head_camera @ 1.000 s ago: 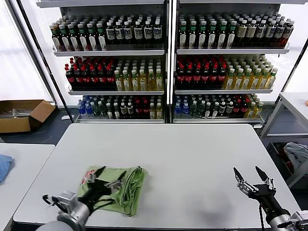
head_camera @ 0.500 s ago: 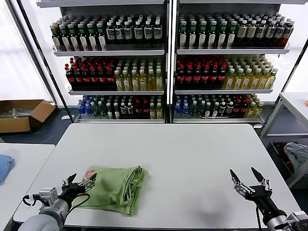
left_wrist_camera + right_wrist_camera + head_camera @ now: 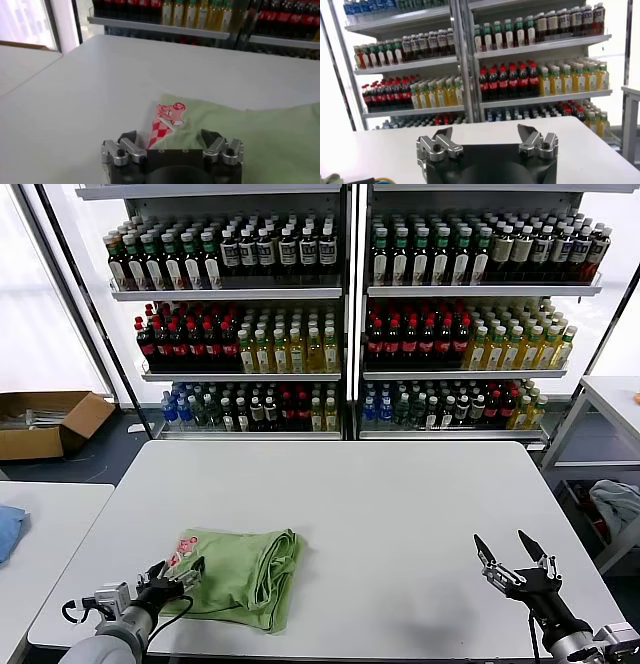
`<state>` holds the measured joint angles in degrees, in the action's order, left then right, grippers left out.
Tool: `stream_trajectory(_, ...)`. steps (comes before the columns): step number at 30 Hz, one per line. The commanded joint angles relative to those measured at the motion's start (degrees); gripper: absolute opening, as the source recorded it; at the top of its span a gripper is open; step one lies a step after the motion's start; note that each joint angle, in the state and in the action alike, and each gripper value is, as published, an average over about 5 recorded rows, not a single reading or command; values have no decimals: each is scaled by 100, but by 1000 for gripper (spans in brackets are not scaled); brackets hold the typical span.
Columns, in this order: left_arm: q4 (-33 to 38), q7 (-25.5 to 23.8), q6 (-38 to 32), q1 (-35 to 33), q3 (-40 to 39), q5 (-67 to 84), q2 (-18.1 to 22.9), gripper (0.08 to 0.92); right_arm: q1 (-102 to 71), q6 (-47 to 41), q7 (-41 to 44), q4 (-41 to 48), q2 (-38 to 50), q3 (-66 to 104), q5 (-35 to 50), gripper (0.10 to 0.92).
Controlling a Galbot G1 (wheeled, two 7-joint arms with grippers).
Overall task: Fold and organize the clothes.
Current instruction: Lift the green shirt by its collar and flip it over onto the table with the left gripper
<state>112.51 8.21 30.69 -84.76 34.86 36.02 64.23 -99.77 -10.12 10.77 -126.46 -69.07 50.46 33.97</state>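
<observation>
Your left end effector [image 3: 172, 576] sits low at the near left of the white counter [image 3: 400, 514], fingers spread wide and holding nothing, right at the near left edge of the folded light-green shirt [image 3: 240, 574]. From its wrist camera you see the shirt's red-and-white checkered print [image 3: 167, 120] just beyond the fingertips. The shirt lies flat on the near left part of the counter. Your right end effector [image 3: 515, 562] hovers over the near right of the counter, also spread wide and empty, well apart from the shirt. Shelves of bottles [image 3: 350, 314] stand beyond the far edge.
</observation>
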Motion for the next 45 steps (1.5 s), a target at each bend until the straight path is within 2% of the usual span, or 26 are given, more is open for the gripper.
stream_trajectory(1,-128,-15,-17,44,-293,-190,211,715,-22,-2,-2,-33,-11,19,4,823)
stream_trajectory(8,-6,-40,-92,-56,-318,-312,334,516,-51,16,-9,-46,-1,100,39,823)
stream_trajectory(15,-28,-10,-503,-109,-232,-578,480,317,-31,11,-17,-57,-6,57,32,823)
stream_trajectory(19,36,-16,-708,-161,45,-569,475,200,-24,-1,-23,-113,-21,34,26,823)
stream_trajectory(22,103,-43,-786,-222,531,-399,347,149,-12,-8,-26,-141,-29,15,25,823)
stream_trajectory(28,54,-172,-777,-425,1998,333,-218,143,37,-4,-27,-131,-52,-84,23,823)
stream_trajectory(34,-184,-386,-731,-726,3111,637,-1059,143,122,-10,-35,-145,-60,-187,25,823)
stream_trajectory(40,-120,-399,-521,-723,3492,647,-1471,143,90,19,-26,-143,-60,-196,52,823)
stream_trajectory(45,321,-315,-462,-668,3280,441,-1428,143,24,71,-14,-119,-44,-156,88,823)
